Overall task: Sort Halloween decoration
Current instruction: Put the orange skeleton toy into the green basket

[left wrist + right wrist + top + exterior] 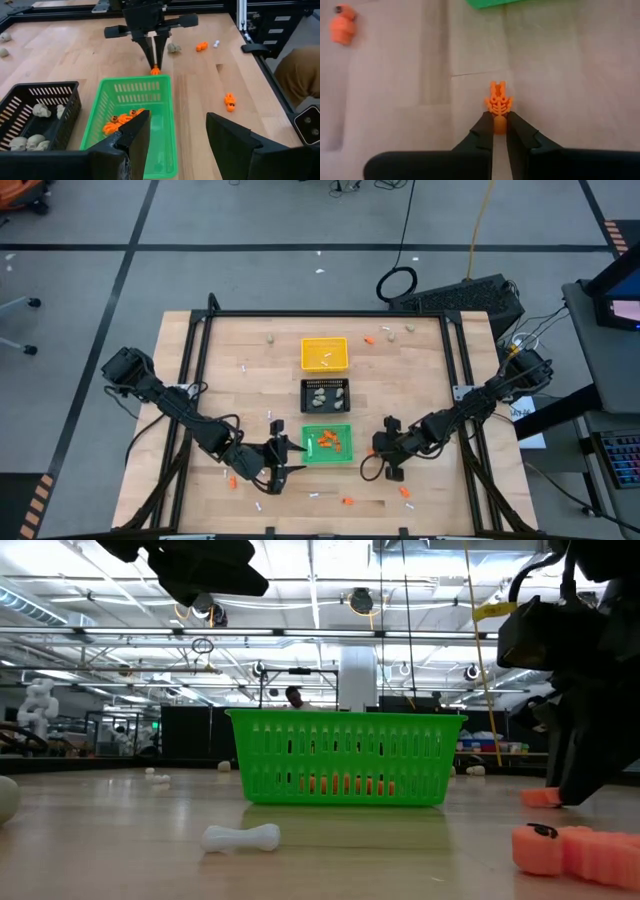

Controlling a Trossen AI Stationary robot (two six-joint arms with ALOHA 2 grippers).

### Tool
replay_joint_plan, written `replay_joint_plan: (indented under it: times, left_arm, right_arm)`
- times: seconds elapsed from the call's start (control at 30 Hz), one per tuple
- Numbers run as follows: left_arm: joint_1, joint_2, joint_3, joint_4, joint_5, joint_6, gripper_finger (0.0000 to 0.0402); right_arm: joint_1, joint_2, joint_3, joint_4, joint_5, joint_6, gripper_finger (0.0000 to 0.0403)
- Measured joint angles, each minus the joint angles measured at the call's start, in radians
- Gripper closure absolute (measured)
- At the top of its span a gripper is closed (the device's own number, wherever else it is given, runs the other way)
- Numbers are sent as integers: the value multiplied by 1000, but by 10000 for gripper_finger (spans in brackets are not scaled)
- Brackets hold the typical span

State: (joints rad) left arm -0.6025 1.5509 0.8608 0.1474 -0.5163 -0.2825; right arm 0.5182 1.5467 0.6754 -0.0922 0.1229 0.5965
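Observation:
A green tray (304, 442) holding orange bits (120, 120) stands near the table's front, with a black tray (305, 396) of beige-grey lumps (30, 142) and a yellow tray (303, 353) behind it. My right gripper (377, 450) is just right of the green tray, shut on an orange bit (498, 102). My left gripper (175, 140) hovers open over the green tray's left side, with nothing between its fingers. Loose pieces lie scattered on the table. My right gripper pinches the orange bit by one end (498, 122) between its two fingertips (487, 127); the rest of the bit sticks out past them. The fingers slant down from the table's right side. The bit (541, 797) is at table level beside the green tray; whether it rests there I cannot tell.
Orange bits (347, 501) (405, 491) (232, 482) and a white stick (241, 837) lie near the front edge. Beige-grey lumps (270, 338) (410, 330) and an orange bit (369, 340) lie at the back. Black frame rails (200, 360) run along the table's sides.

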Motion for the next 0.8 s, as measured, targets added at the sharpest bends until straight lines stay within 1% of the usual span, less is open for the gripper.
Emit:
replay_joint_plan:
  times: [0.1,0.2,0.63,0.73,0.8]
  left_arm:
    - [0,0,0,0,-1,1,208]
    - [1,0,0,0,-8,9,208]
    - [1,0,0,0,-10,10,208]
    - [1,0,0,0,-10,10,208]
    - [1,0,0,-1,-11,10,208]
  right_arm:
    - [1,1,47,-49,-9,-13,393]
    - [1,0,113,-142,-7,-37,393]
    - [1,0,448,-480,-2,-175,393]
    - [1,-3,505,-496,4,-227,393]
    - [2,-20,512,-479,7,-269,393]
